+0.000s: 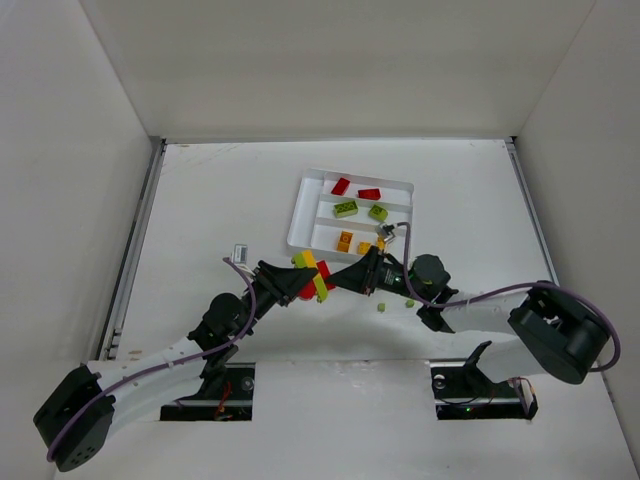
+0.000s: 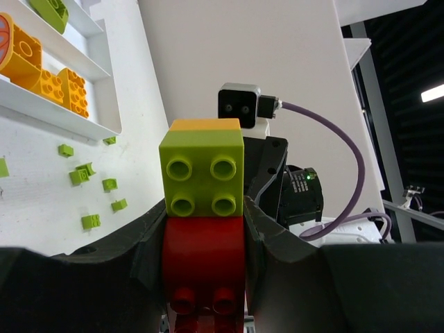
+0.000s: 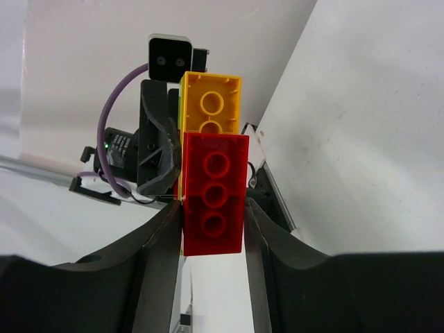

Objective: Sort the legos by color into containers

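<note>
A clump (image 1: 318, 278) of glossy, hard plastic legos hangs above the matte white counter (image 1: 200, 200), just on the near side of the tray (image 1: 300, 215), pinched from both sides. The left gripper (image 2: 205, 243) has its black, curved fingers (image 2: 146, 239) closed against the flanks of a red brick; a square lime block with four round studs sits on top of it and a yellow-orange one behind. The right gripper (image 3: 214, 218) meets it from the opposite side, its fingers (image 3: 163, 239) narrow and pressed to the sides of a long red brick, with a yellow brick stacked beyond. The tray is thin-walled white plastic with straight dividers: two red bricks (image 1: 355, 190) lie in the far slot, two lime bricks (image 1: 361, 210) in the middle one and orange bricks (image 1: 354, 243) in the near one. Tiny lime pieces (image 1: 395, 305) lie loose on the counter beside the right arm. The tray's near rim sits close to both wrists. The counter runs wide to a metal rail (image 1: 130, 260) at the left edge, and white walls stand on three sides.
</note>
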Robot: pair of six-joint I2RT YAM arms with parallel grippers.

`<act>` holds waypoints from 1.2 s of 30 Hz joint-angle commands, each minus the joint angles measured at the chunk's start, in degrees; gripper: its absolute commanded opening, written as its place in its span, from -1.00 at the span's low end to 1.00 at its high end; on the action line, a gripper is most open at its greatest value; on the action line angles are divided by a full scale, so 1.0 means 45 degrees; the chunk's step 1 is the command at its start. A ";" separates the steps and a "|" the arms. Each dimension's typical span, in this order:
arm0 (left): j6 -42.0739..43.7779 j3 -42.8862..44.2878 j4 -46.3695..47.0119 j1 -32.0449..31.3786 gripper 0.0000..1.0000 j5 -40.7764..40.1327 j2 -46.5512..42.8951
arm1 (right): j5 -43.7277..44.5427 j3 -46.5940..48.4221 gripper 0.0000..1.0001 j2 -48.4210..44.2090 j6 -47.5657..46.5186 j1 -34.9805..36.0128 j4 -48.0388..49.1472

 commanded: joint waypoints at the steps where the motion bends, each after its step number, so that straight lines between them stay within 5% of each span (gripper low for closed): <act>1: -0.0066 -0.0834 0.1070 0.0089 -0.70 0.0170 -0.0174 | -0.0047 -0.0222 -0.26 -0.0012 0.0141 -0.0394 0.1576; 36: 0.0246 -0.0542 0.0700 0.0265 -0.74 0.0599 0.0528 | 0.0031 -0.0203 -0.36 -0.1184 -0.0093 -0.2074 0.0113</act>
